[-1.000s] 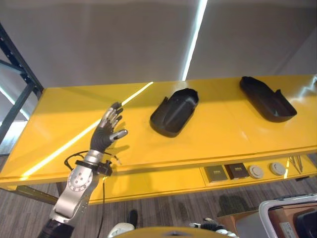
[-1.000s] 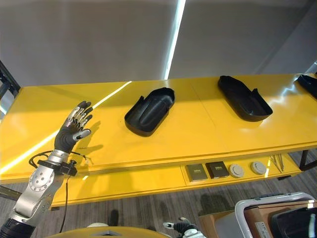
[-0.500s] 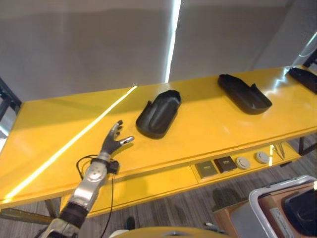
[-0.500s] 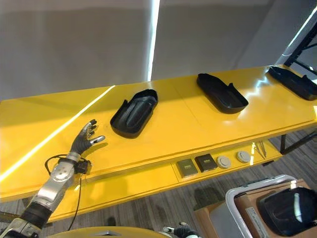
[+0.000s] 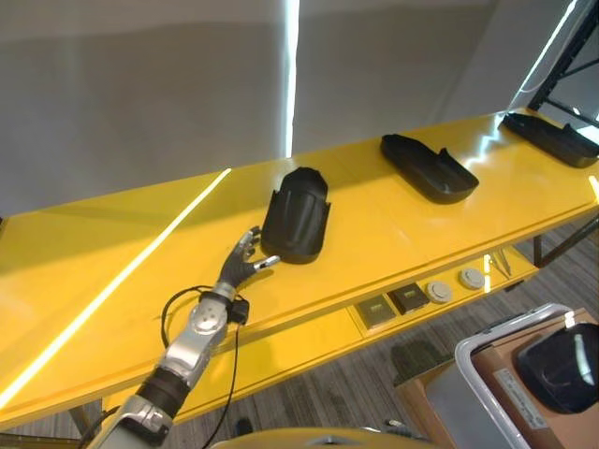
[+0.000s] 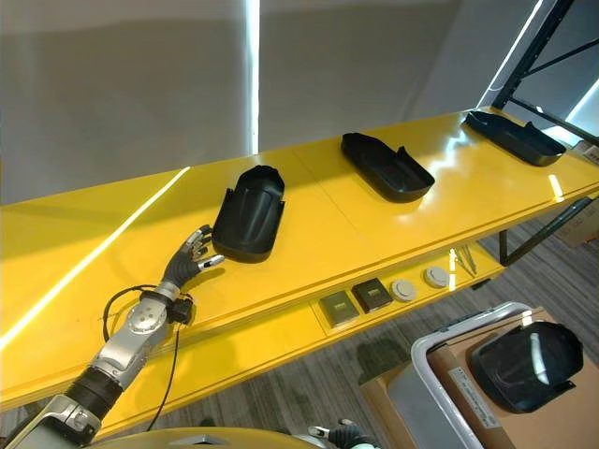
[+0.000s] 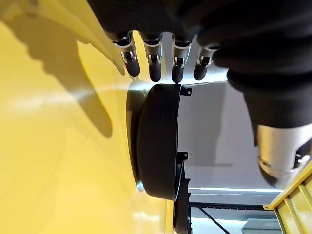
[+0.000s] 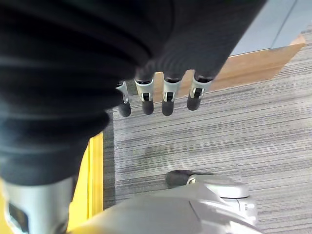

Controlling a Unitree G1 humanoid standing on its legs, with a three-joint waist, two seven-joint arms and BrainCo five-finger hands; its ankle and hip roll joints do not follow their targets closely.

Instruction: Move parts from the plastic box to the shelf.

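Three black moulded plastic parts (image 5: pixel 297 214) (image 5: pixel 428 166) (image 5: pixel 550 137) spaced along the glossy yellow shelf (image 5: pixel 112 243), left robot hand (image 5: pixel 245 261) open just beside the nearest, right robot hand (image 8: pixel 161 92) relaxed over grey carpet floor (image 8: pixel 234 131).

My two eye views look down from my head at the yellow shelf (image 5: pixel 112 253), sharing its whole top and my left hand (image 5: pixel 241 265). My left wrist view looks along the fingers (image 7: pixel 154 66), very near a black part (image 7: pixel 158 141). My right wrist view looks past my right hand (image 8: pixel 156 100) at the carpet floor (image 8: pixel 243 131).
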